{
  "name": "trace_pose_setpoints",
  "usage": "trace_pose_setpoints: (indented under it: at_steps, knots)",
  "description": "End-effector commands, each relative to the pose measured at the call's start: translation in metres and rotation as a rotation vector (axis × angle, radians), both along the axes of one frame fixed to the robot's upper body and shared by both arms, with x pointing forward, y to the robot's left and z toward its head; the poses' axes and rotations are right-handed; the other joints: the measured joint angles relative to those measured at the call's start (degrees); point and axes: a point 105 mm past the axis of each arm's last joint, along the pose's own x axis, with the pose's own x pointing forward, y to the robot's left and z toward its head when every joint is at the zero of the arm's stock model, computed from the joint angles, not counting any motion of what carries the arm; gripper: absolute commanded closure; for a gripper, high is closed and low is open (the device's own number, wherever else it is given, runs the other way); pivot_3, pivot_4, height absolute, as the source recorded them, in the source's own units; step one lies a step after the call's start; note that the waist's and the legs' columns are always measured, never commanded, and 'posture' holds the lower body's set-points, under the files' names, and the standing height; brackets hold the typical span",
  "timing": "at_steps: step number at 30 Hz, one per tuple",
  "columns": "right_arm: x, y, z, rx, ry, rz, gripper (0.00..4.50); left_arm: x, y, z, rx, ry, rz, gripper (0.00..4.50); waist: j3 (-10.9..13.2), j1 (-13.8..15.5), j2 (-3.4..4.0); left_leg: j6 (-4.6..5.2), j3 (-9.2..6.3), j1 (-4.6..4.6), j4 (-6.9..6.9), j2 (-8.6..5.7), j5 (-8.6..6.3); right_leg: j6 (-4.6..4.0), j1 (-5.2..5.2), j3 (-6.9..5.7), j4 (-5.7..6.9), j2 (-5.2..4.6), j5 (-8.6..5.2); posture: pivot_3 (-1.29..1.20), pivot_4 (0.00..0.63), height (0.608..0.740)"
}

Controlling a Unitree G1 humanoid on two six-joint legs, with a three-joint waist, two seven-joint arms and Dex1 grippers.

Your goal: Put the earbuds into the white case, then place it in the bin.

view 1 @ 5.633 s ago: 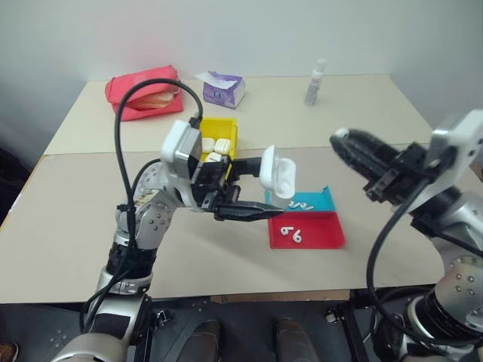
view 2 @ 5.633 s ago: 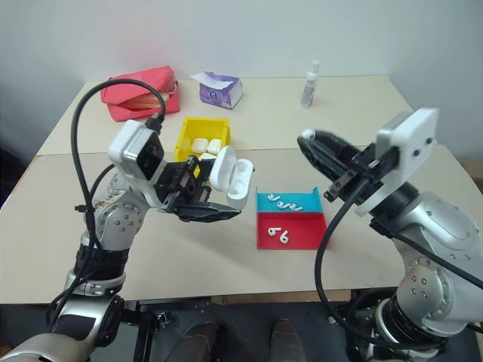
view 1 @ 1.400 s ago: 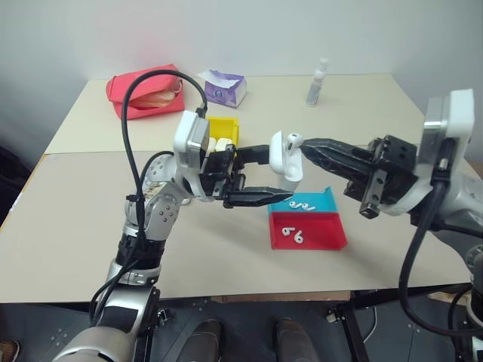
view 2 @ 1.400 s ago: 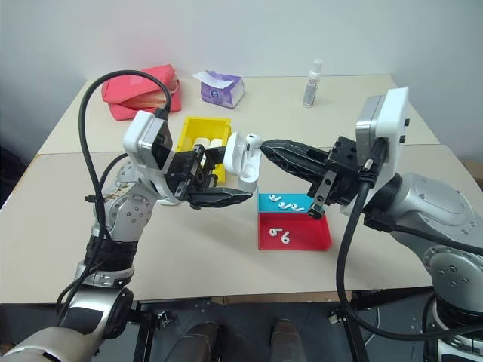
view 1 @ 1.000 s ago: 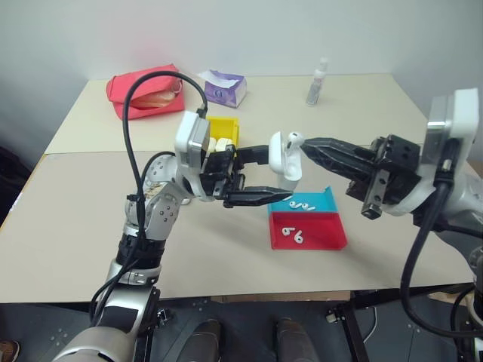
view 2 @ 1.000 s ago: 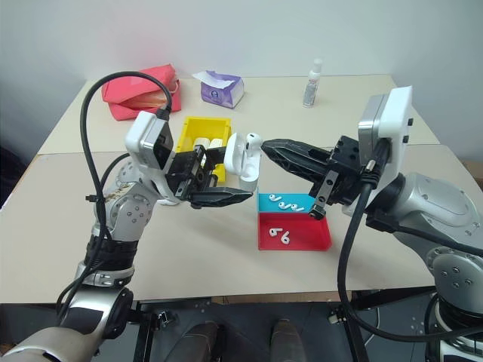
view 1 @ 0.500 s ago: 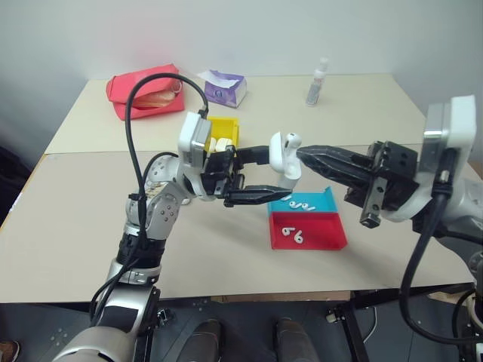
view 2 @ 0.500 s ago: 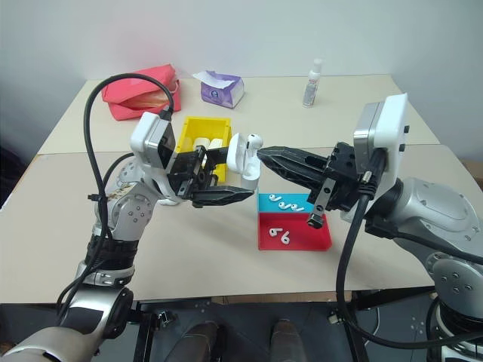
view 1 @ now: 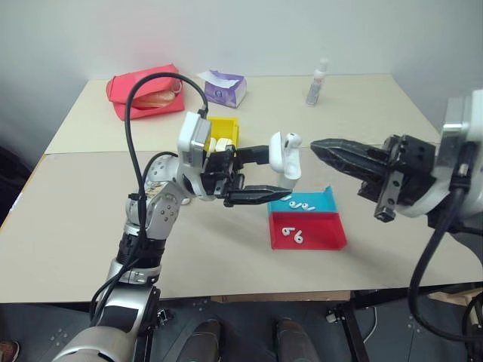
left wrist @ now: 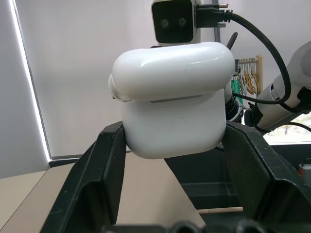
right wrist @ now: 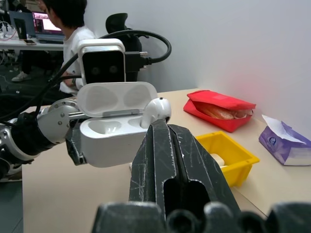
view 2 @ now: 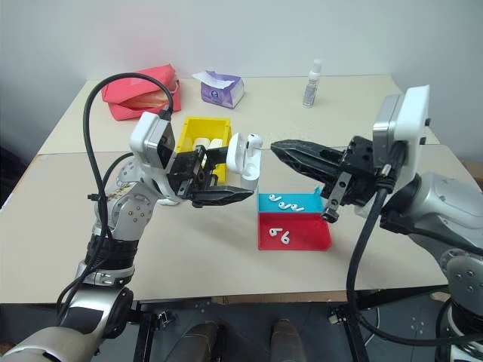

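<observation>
**Item: white case** [view 2: 243,160]. Small glossy hard plastic shell with a hinged lid, now open. Located mid-frame in the head views, raised above the table [view 2: 189,264], clamped at its lower body between the two black fingers of the left gripper [view 2: 226,177]. One earbud [view 2: 253,139] sits in a socket at the top, its rounded head standing proud; the neighbouring socket looks empty in the right wrist view.

**Handling, judged:** light, rigid, smooth and likely slippery. The flat sides of the lower body are the sound place to hold. The lid and hinge are the weak parts and should not be squeezed.

**Item: earbuds, loose.** Tiny, glossy and light, prone to slip or roll. Several lie in the blue tray [view 2: 313,194], two more in the red tray [view 2: 317,234], lower centre-right. Best pinched across the stem or just below the head.

**Item: right gripper** [view 2: 276,148]. Fingers pressed together, empty; the tip is just right of the case and apart from it.

**Item: yellow bin** [view 2: 190,127]. Behind the left gripper, upper centre-left; it already holds white cases.

**Also on the table:** red pouch [view 2: 136,90], tissue pack [view 2: 221,89], small spray bottle [view 2: 309,83], all along the far edge.
</observation>
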Motion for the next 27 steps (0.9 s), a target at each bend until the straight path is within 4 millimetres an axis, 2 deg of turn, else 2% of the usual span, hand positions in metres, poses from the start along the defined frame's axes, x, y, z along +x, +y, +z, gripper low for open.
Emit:
trace_pose_setpoints:
  at_steps: [1, 9, 27]
  knots:
    - [0.002, -0.002, 0.012, 0.002, -0.058, -0.019, 4.45, -0.005, 0.000, 0.010, -0.020, -0.057, -0.013, 1.77, 0.00, 0.00, 0.00, 0.00, 0.00, 0.00, 0.00, 0.00, 0.00, 0.00, 0.00, 0.00, 0.00, 0.00, 0.00, 0.00, 0.150, 0.740]
    - [0.008, 0.006, 0.011, -0.010, -0.062, 0.001, 4.45, -0.006, -0.001, 0.010, -0.023, -0.056, -0.017, 1.77, 0.00, 0.03, 0.00, -0.01, 0.00, -0.02, 0.00, 0.00, 0.01, 0.00, 0.00, 0.00, 0.02, 0.00, 0.00, 0.00, 0.150, 0.740]
    - [-0.001, 0.015, 0.011, -0.008, -0.073, 0.067, 4.45, -0.004, 0.000, 0.010, -0.019, -0.049, -0.006, 1.77, 0.00, 0.02, 0.00, -0.02, 0.00, -0.02, 0.00, 0.00, 0.01, 0.00, -0.02, 0.00, 0.02, 0.00, 0.00, 0.00, 0.150, 0.740]
